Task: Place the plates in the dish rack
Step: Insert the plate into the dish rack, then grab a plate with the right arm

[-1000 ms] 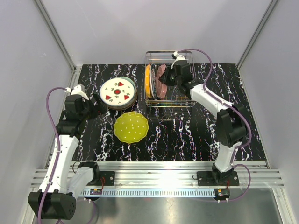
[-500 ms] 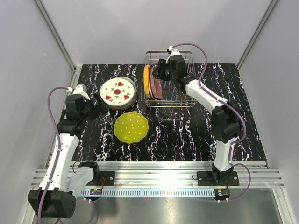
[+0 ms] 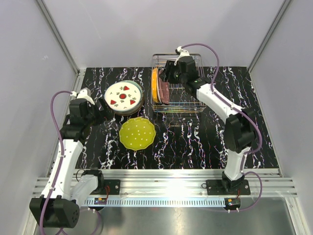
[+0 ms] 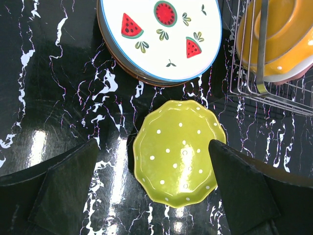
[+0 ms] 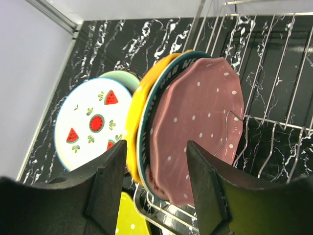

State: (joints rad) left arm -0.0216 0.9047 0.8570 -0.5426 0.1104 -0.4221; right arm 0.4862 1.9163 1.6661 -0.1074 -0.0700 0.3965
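The wire dish rack stands at the back centre. In it stand an orange plate, a teal-rimmed plate and a pink dotted plate, close together at its left end. My right gripper hovers over them, open, its jaws either side of the plates' rims. A white plate with watermelon motifs tops a stack left of the rack. A yellow-green scalloped dotted plate lies flat in front. My left gripper is open and empty above the table, with the yellow-green plate seen between its fingers.
The rack's right part holds only bare wire dividers. The stack under the white plate shows a brown rim and a teal rim. The rack's corner with the orange plate lies right of the stack. Grey walls enclose the black marbled table.
My right gripper has risen a little and opened over the rack. The pink plate has gone from leaning right to standing against the teal-rimmed plate. The left arm has barely moved.
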